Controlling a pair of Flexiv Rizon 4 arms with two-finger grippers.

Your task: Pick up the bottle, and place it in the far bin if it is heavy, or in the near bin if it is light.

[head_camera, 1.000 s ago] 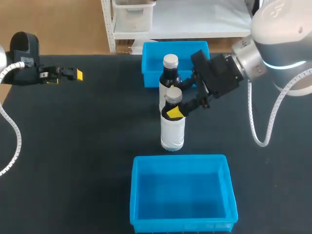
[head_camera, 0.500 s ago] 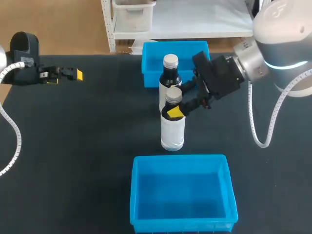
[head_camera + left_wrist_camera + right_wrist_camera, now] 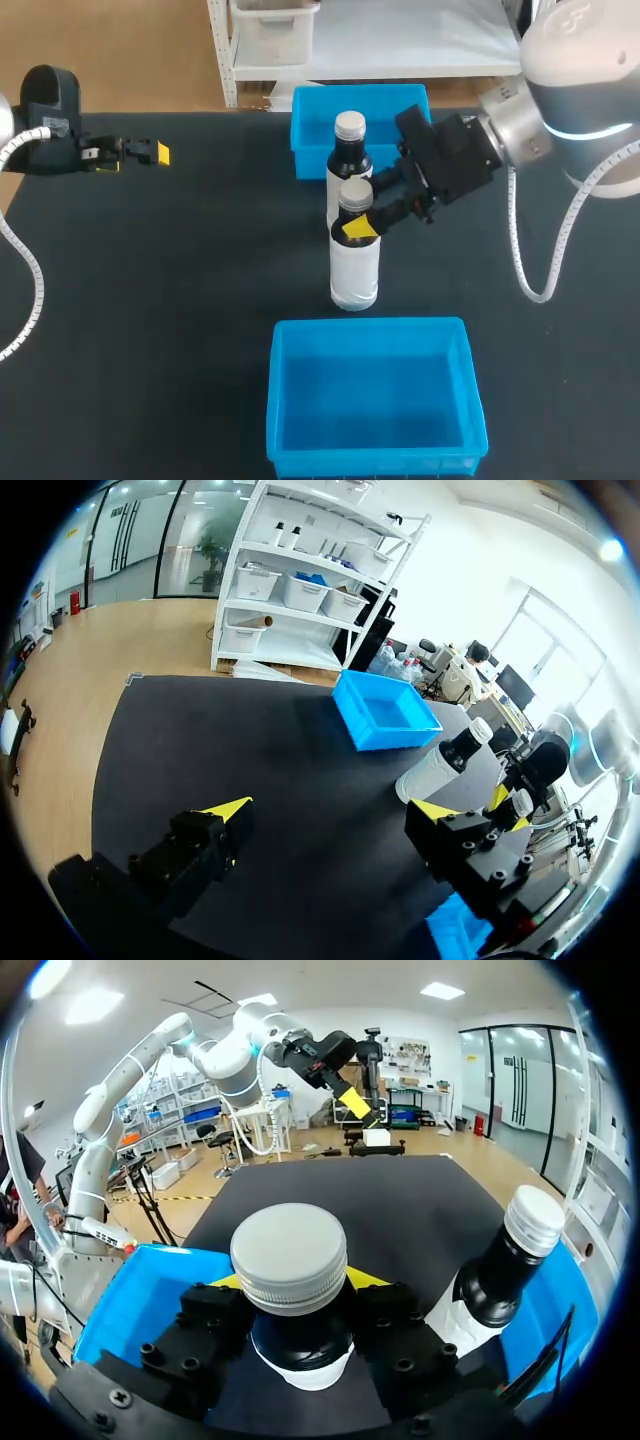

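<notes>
Two dark bottles with white labels and silver caps stand mid-table. The nearer bottle [image 3: 354,255] has my right gripper [image 3: 362,207] shut on its neck just under the cap. In the right wrist view the yellow-tipped fingers flank that bottle [image 3: 290,1255] with the gripper [image 3: 295,1290] around it. The second bottle [image 3: 348,150] [image 3: 505,1270] stands just behind it, in front of the far blue bin [image 3: 310,110]. The near blue bin [image 3: 278,400] sits empty by the front edge. My left gripper [image 3: 135,158] [image 3: 330,810] hangs open and empty at the far left.
The black tabletop [image 3: 180,300] stretches between the left arm and the bottles. From the left wrist I see the far bin [image 3: 385,710], both bottles [image 3: 440,765] and a corner of the near bin [image 3: 455,925].
The right gripper's fingers have drawn in around the nearer bottle's neck. The bottles, bins and left arm have not moved.
</notes>
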